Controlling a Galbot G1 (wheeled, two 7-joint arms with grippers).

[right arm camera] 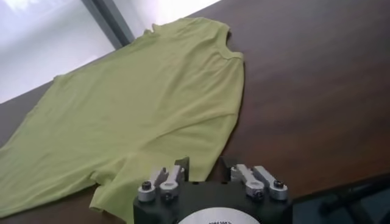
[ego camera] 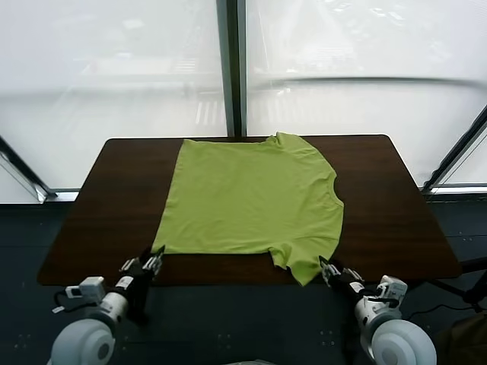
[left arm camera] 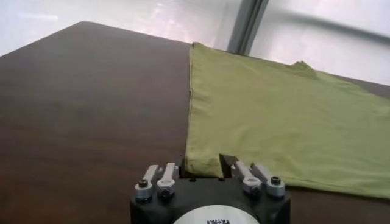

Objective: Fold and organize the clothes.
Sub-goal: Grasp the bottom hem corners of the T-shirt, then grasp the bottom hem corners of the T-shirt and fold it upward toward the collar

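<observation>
Left gripper [ego camera: 152, 262] still closing and right gripper [ego camera: 329, 271] closed at T-shirt's [ego camera: 255, 198] near corners.

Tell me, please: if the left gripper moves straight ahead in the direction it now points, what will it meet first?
Most likely the T-shirt. The left gripper, still closing, sits at the shirt's near hem corner, pointing across the table; going on, it would run onto the green fabric.

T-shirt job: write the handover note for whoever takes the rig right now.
Left gripper: still closing, at the T-shirt's near left hem corner, not yet pinching its edge in the left wrist view.
Right gripper: shut at the near sleeve; a grip on the fabric cannot be confirmed.
T-shirt lies spread flat on the brown table, neck toward the robot's right.
Done: no fold yet.
Left: all folding and tidying.
</observation>
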